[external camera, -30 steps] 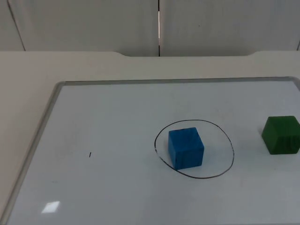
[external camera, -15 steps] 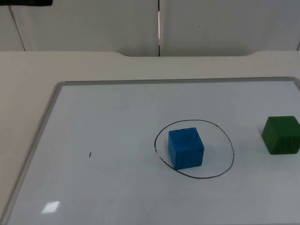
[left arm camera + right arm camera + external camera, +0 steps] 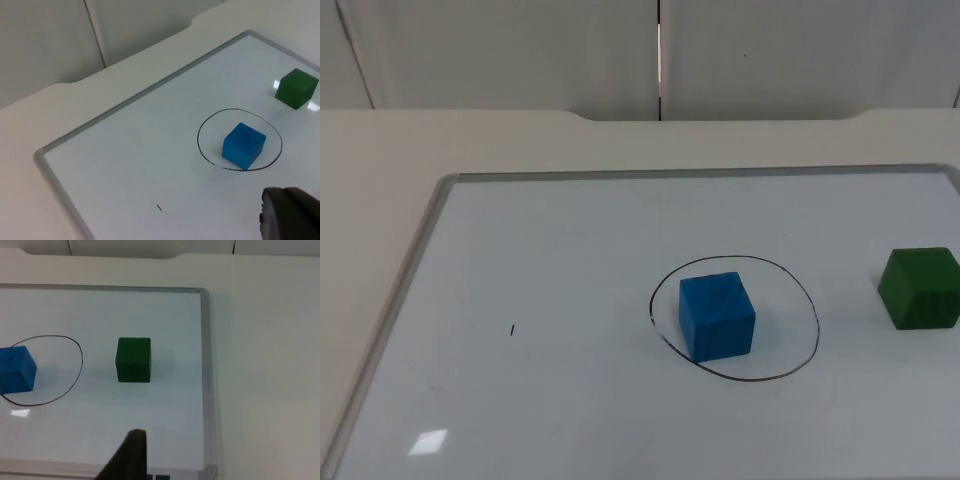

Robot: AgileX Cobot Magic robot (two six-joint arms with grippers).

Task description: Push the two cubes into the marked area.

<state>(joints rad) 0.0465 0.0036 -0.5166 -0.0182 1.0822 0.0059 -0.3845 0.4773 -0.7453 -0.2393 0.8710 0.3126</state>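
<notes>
A blue cube [image 3: 717, 316] stands inside a black hand-drawn ring [image 3: 750, 380] on the whiteboard. To its right, outside the ring and close to the top picture's right edge, stands a green cube [image 3: 920, 288]. In the left wrist view my left gripper [image 3: 290, 217] hangs well back from the blue cube [image 3: 243, 146], with the green cube [image 3: 296, 88] farther off. The right wrist view has my right gripper [image 3: 127, 457] short of the green cube [image 3: 133, 360] and apart from it. To the left of that cube lie the ring [image 3: 81, 360] and the blue cube [image 3: 16, 371].
The whiteboard has a raised grey frame [image 3: 417, 250] and lies on the white table. Its right frame edge [image 3: 205, 365] runs close to the green cube. A small black mark [image 3: 512, 330] sits on the board's left half. The grey partition wall [image 3: 520, 50] closes the back.
Half a second ago a dark piece of the left arm showed at the top view's upper left corner; it is gone now. Both cubes stayed put.
</notes>
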